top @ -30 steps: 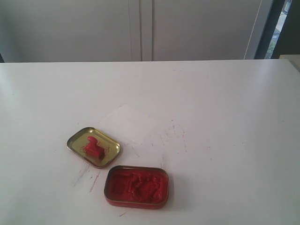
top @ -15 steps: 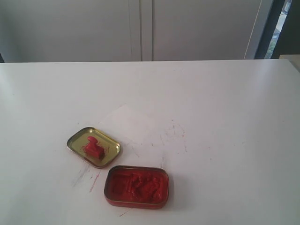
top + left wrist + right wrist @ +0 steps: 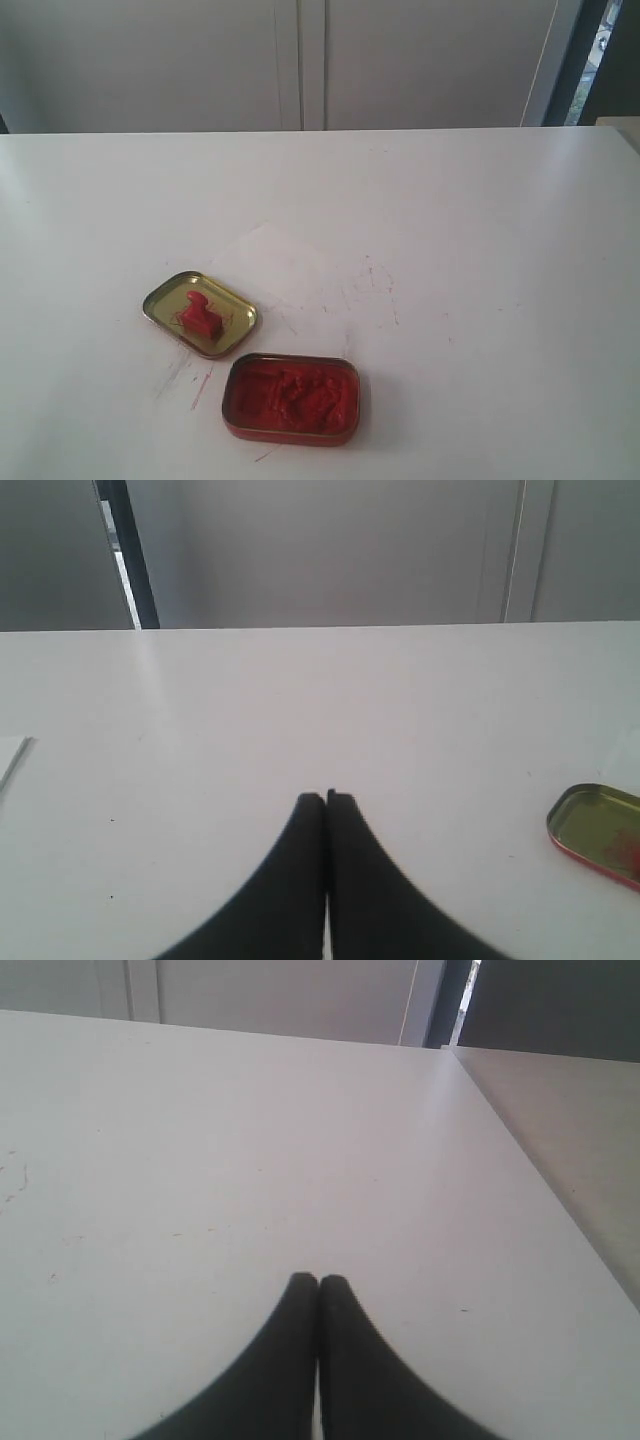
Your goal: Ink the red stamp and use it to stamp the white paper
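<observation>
The red stamp [image 3: 201, 312] stands upright inside the gold-coloured tin lid [image 3: 162, 298] on the left of the table. Just in front of it, the rectangular red tin of ink paste [image 3: 291, 397] lies uncovered. The white paper [image 3: 280, 262] is a faint sheet behind the lid, near the table's middle; no stamped mark shows on it. Neither arm appears in the exterior view. My left gripper [image 3: 326, 798] is shut over bare table, with an edge of the lid [image 3: 598, 832] off to one side. My right gripper [image 3: 318, 1280] is shut over bare table too, holding nothing.
Faint red and grey scribble marks [image 3: 370, 285] dot the white table [image 3: 480, 230] around the tins. The table's side edge [image 3: 520, 1150] shows in the right wrist view, with a wall and cabinet doors [image 3: 300, 60] behind.
</observation>
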### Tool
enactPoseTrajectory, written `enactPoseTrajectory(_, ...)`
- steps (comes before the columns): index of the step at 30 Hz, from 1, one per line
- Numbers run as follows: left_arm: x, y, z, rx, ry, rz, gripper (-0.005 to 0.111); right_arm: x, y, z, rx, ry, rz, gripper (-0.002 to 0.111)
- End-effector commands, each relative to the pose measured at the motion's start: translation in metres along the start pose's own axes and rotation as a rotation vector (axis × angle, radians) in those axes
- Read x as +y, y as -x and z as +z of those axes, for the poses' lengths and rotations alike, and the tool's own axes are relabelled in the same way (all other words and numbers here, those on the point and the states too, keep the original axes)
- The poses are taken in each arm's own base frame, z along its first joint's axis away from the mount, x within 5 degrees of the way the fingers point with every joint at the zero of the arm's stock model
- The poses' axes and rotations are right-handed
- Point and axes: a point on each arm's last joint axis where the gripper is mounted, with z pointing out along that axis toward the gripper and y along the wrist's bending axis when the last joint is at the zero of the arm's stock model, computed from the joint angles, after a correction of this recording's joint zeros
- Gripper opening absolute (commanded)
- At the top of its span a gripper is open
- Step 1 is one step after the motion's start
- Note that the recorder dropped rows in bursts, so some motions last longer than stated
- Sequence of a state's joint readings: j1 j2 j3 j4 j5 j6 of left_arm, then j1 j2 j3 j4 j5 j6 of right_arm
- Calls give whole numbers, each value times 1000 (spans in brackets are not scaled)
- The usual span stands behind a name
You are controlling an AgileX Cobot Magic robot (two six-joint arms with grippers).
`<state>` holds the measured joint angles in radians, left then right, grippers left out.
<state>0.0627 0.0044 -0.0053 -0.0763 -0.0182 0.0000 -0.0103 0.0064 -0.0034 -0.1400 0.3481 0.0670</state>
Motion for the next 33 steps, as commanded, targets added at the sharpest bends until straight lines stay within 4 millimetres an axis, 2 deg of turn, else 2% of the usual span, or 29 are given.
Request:
enactPoseTrajectory(1, -1, 2, -1, 2, -11, -15, 0, 0, 0, 0, -9, 0, -10, 0)
enactPoseTrajectory(14, -3, 43, -13, 18, -35, -4, 0, 0, 0, 0, -9, 0, -10, 0)
enactPoseTrajectory(27, -5, 79, 1, 230, -60, -4, 0, 0, 0, 0, -9, 0, -10, 0)
enactPoseTrajectory(33, -5, 88, 11, 346, -73, -5, 0, 0, 0, 0, -9, 0, -10, 0)
